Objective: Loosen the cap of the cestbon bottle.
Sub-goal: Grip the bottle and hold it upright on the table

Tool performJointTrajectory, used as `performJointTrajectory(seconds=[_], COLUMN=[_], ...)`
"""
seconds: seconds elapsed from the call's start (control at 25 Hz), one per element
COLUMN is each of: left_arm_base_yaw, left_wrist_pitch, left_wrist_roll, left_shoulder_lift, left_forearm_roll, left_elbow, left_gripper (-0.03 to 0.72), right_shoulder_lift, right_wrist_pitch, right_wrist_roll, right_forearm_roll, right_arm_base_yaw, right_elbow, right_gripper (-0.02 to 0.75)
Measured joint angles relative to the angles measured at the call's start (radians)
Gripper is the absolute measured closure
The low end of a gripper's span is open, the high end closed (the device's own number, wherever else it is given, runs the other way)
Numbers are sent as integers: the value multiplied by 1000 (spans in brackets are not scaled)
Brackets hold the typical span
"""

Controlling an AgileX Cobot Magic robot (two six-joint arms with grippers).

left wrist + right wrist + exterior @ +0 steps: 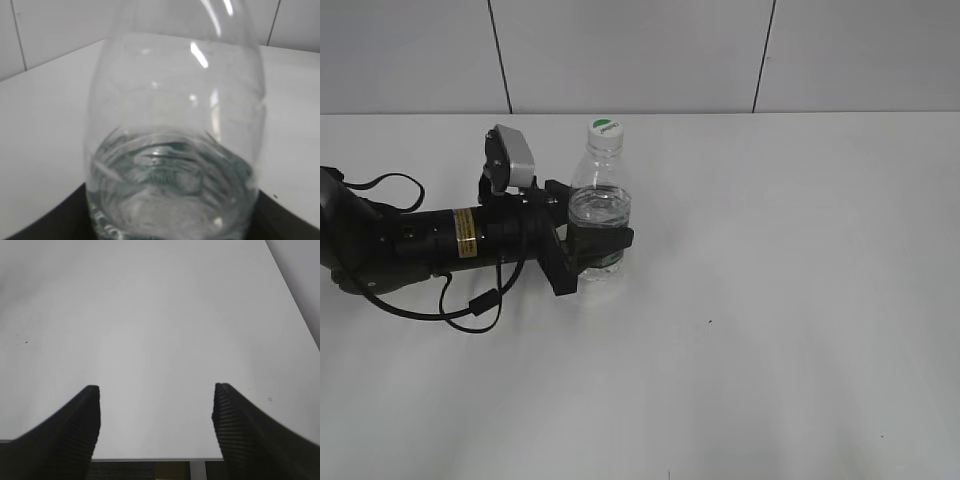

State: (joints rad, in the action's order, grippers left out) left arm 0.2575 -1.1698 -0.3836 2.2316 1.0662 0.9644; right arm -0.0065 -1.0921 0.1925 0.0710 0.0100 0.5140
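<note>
White tabletop fills every view, with a pale panelled wall behind it in the exterior and left wrist views, and little else lies on the surface. Starting from the working tool: the left gripper point(602, 243) lies low and horizontal, its black jaws pressed against the lower body of the bottle point(599, 200) — pinching it around the clear plastic, just above the table point(800, 300). The left wrist view confirms how close it is: clear plastic point(172, 125) fills the picture, with water pooled in the lower part and dark gripper edges at the bottom corners.

The right gripper point(156, 412) is spread wide over bare table point(160, 315), holding nothing, and it does not show in the exterior view, so it looks well apart from the bottle.

The bottle stands upright left of centre, the white cap point(603, 128) with its green mark on top, free and unobstructed above the left arm point(420, 240).

By the look of it, the bottle is light, only partly filled, with thin walls that would dent under a hard squeeze and a smooth surface that could slip and spin — so the low hold on the body serves as an anchor. The cap is small and stiff; the place to take it is across its sides, from above, with jaws closing squarely before any twist.
</note>
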Motion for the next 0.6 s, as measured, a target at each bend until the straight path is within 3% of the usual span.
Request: performJointTrajectory(seconds=[0.36, 0.6], left_arm_base_yaw=[119, 140], left_wrist_pitch=[-1, -1], left_wrist_roll=[8, 11], left_shoulder_lift=[-2, -2], left_forearm_roll=[2, -16], left_elbow=[-7, -8], left_gripper=[286, 286], right_shoulder_lift=[0, 0], right_wrist_pitch=[0, 0], right_wrist_roll=[0, 0], right_forearm_roll=[0, 0], right_arm_base_yaw=[0, 0], right_elbow=[0, 0], right_gripper=[202, 202])
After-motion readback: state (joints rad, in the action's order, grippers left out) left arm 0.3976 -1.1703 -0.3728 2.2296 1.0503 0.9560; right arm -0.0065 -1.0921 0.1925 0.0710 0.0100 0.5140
